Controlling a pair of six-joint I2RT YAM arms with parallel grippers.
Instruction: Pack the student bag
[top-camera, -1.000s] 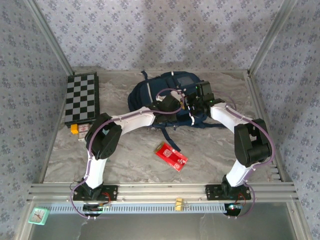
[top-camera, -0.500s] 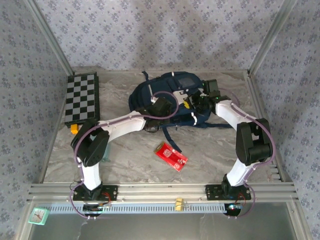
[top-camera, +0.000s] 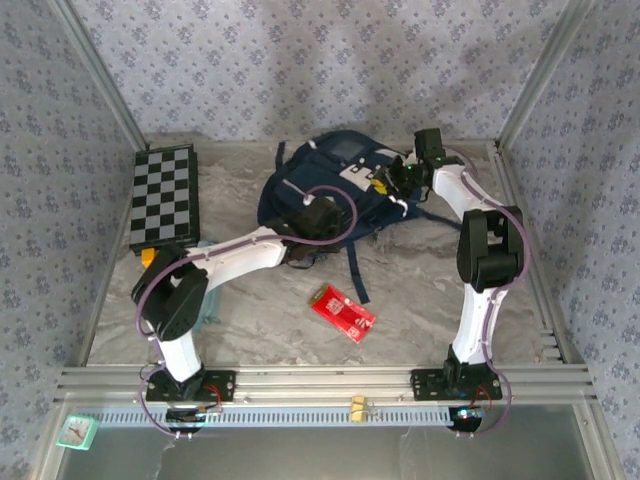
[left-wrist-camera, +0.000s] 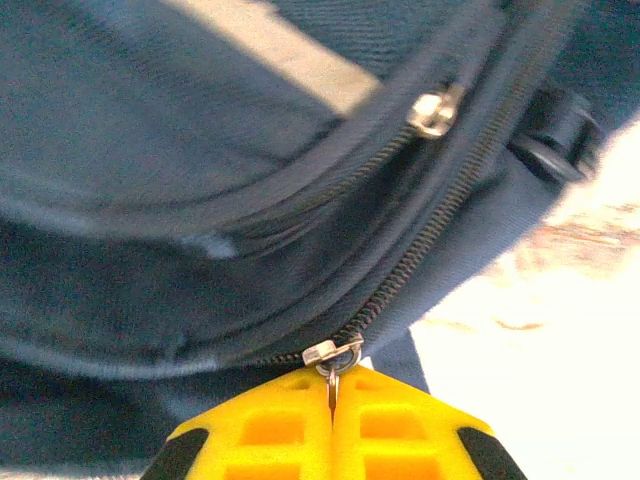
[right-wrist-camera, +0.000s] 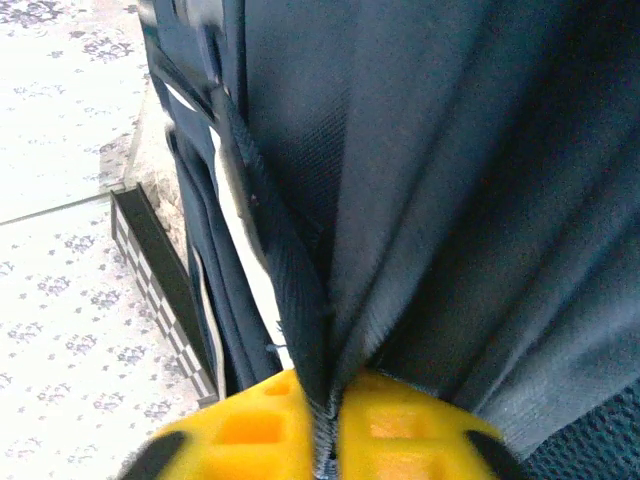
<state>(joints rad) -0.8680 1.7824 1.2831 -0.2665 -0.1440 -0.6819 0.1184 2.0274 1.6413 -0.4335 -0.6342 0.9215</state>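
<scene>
The student bag (top-camera: 285, 195) is navy blue with white stripe trim. It lies slumped at the upper centre of the top view.

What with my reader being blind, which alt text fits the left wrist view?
The yellow left gripper is shut on a zipper pull of the navy bag. A second slider sits higher up; table at right.

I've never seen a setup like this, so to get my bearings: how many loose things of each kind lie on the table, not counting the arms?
Navy backpack: 1
Checkered board: 1
Red flat packet: 1
Small yellow item, partly hidden beside the board: 1
Pale teal item, partly under the left arm: 1
Total: at least 5
</scene>
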